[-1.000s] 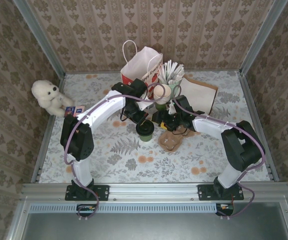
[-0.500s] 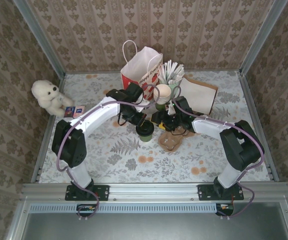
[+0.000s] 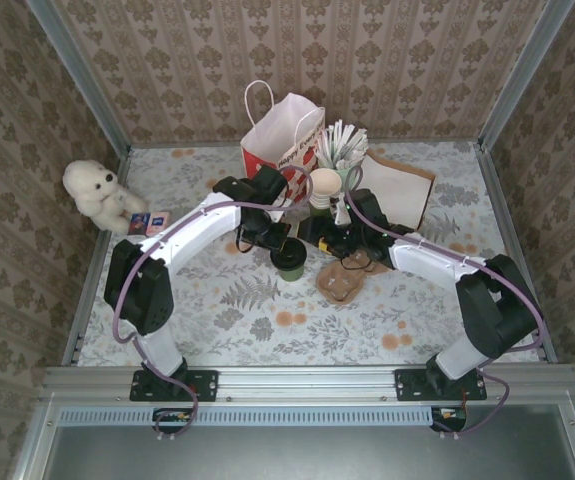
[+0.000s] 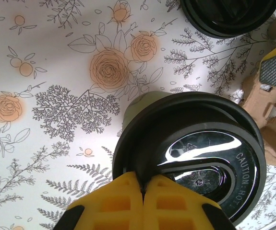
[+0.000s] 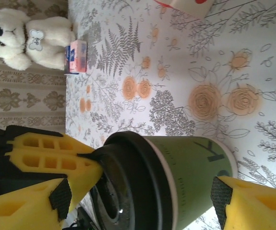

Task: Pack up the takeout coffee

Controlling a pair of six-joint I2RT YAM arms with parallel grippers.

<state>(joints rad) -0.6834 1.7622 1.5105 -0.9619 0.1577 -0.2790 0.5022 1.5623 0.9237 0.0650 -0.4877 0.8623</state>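
Observation:
The takeout coffee [image 3: 290, 262], a dark green paper cup with a black lid, stands on the floral table in front of the red-and-white paper bag [image 3: 280, 138]. My left gripper [image 3: 280, 243] is shut on the cup's lid rim. In the left wrist view its yellow fingertips [image 4: 128, 199] pinch the edge of the black lid [image 4: 195, 153]. My right gripper [image 3: 319, 238] is open beside the cup. In the right wrist view the green cup [image 5: 190, 177] lies between its two yellow fingers [image 5: 250, 203], which stand wide on either side of it.
A brown cardboard cup carrier [image 3: 342, 282] lies just right of the cup. A cream cup [image 3: 325, 184] and a cup of white sticks [image 3: 342, 145] stand behind. A white teddy bear [image 3: 95, 192] sits at the left wall. A second black lid [image 4: 229, 14] is near.
The right gripper's jaws have widened around the cup. The left arm's elbow swung further left while its gripper stayed pinched on the lid. The cup has not moved.

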